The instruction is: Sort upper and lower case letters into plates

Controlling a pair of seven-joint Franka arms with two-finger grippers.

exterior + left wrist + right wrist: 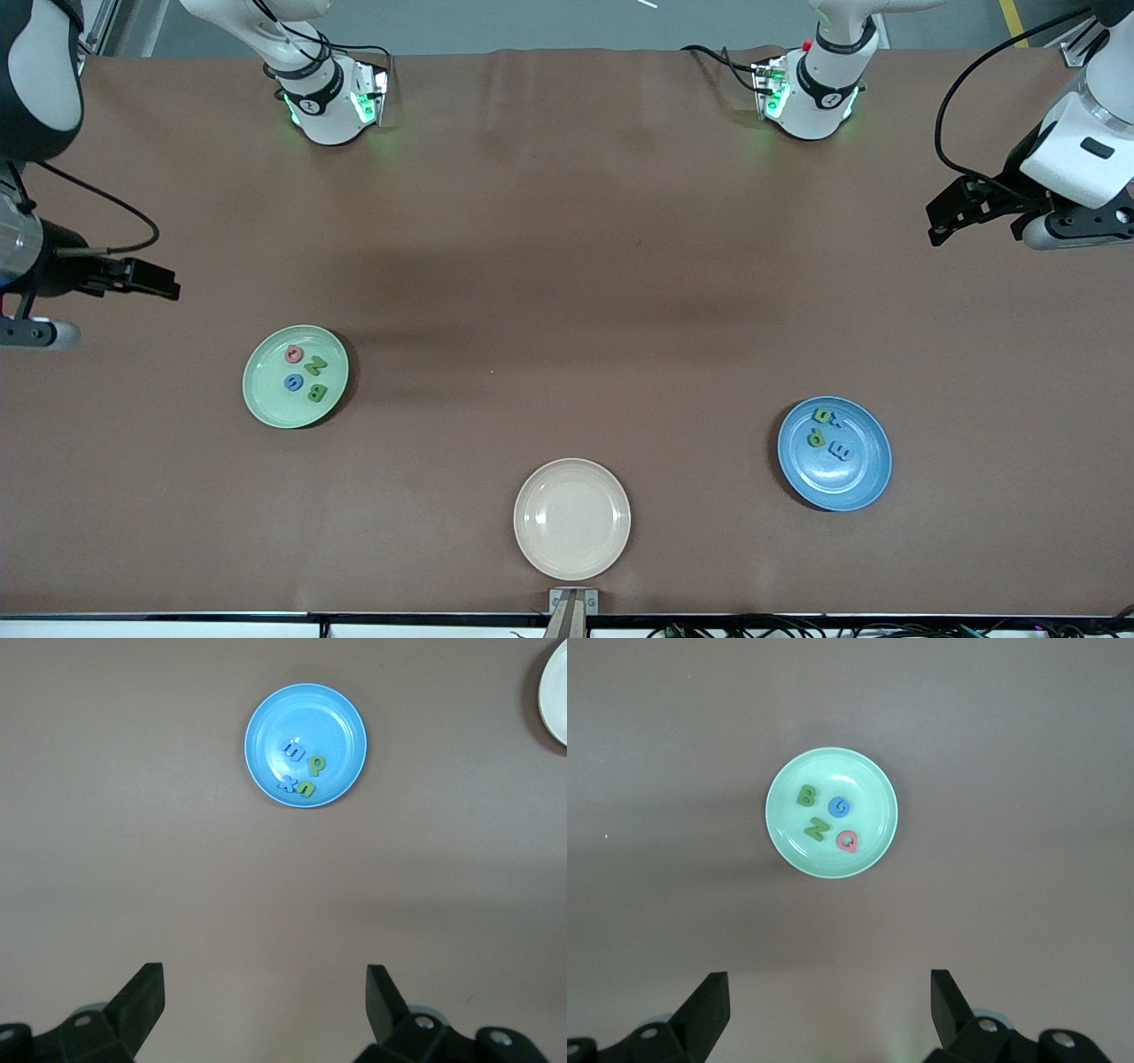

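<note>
The sorting is looking finished, judging by how things are lying: no letter is showing on the bare table (567, 266), and all eight are sitting inside the two plates.

The green plate (262, 400) is lying toward the right arm's end of the table, out ahead of the right gripper (829, 1014) in that wrist view and well apart from it. It is holding four capitals: a green B (805, 796), a blue G (839, 805), a green Z (816, 828) and a pink Q (847, 842). The right gripper (151, 279) is hanging at the table's edge with its fingers spread apart and nothing between them; this arm is moving.

The blue plate (864, 483) is lying toward the left arm's end, likewise out ahead of the left gripper (266, 1010) and well apart from it. It is carrying four small-case letters: a blue m (293, 750), a green p (317, 765), a green n (306, 789) and a blue one (287, 785) touching the n, whose shape I cannot tell. The left gripper (952, 220) is hovering over the table's other end, fingers also apart and empty, and this arm is waiting.

Count: two task plates, four letters in each, eight in all. A third, cream plate (532, 549) is sitting between the two, nearer the front camera, with nothing in it.

As far as I can judge, nothing is left to move.
</note>
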